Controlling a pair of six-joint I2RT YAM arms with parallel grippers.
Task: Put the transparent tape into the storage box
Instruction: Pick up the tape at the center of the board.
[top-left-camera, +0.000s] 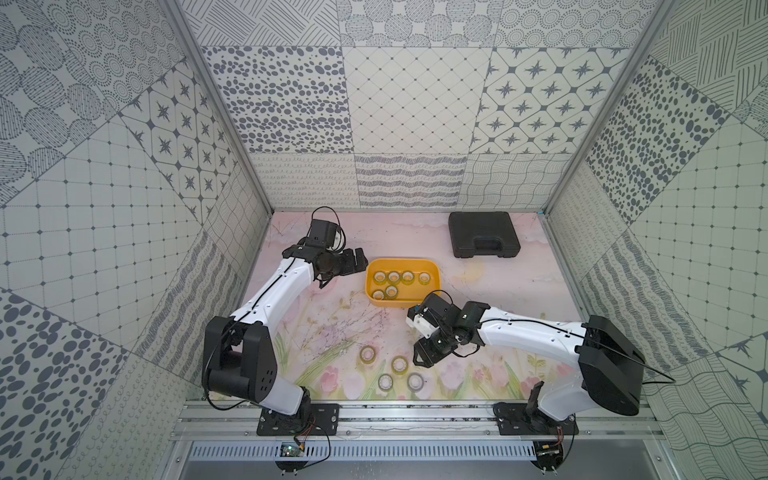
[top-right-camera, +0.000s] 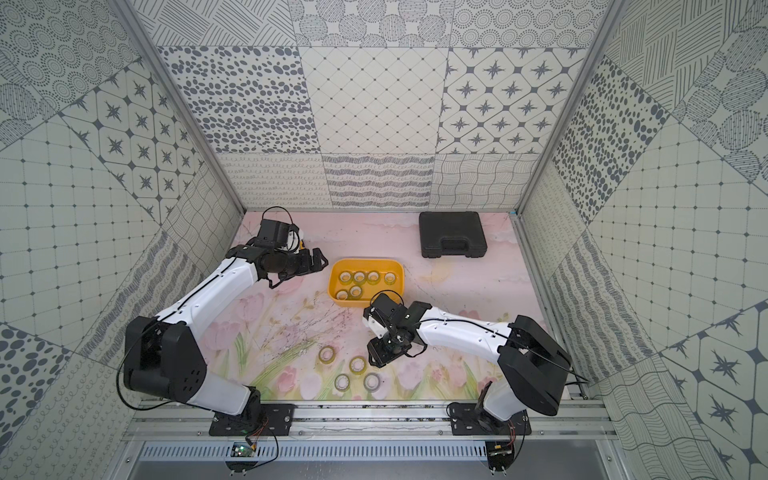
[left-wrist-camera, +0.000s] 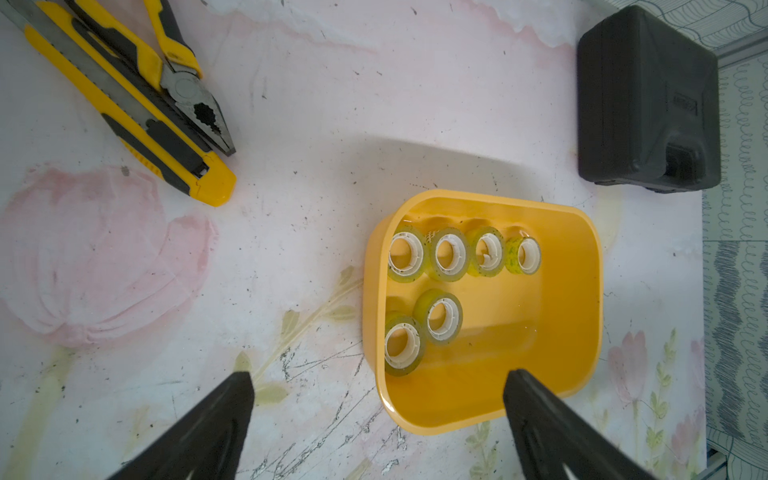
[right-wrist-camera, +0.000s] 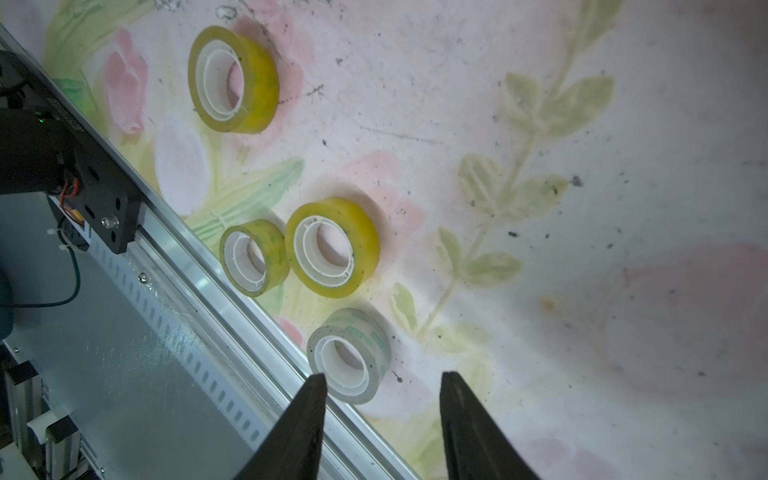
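The storage box (top-left-camera: 402, 305) is a shallow yellow tub in the middle of the table, also seen in the left wrist view (left-wrist-camera: 582, 316). Several rolls of transparent tape (left-wrist-camera: 444, 253) lie inside it. Several more tape rolls lie on the mat near the front edge (top-left-camera: 399, 365) (top-right-camera: 356, 365) (right-wrist-camera: 332, 247). My right gripper (top-left-camera: 420, 358) (right-wrist-camera: 384, 376) hangs open just right of them. It holds nothing, and a greyish roll (right-wrist-camera: 349, 355) sits just past one fingertip. My left gripper (top-left-camera: 360, 261) (left-wrist-camera: 378, 384) stands wide open and empty at the box's left end.
A black hard case (top-left-camera: 484, 235) (left-wrist-camera: 644, 99) lies at the back right. A yellow utility knife (left-wrist-camera: 137, 112) and pliers (left-wrist-camera: 195, 95) lie on the mat near the left arm. The aluminium rail (right-wrist-camera: 216, 291) runs along the front edge beside the loose rolls.
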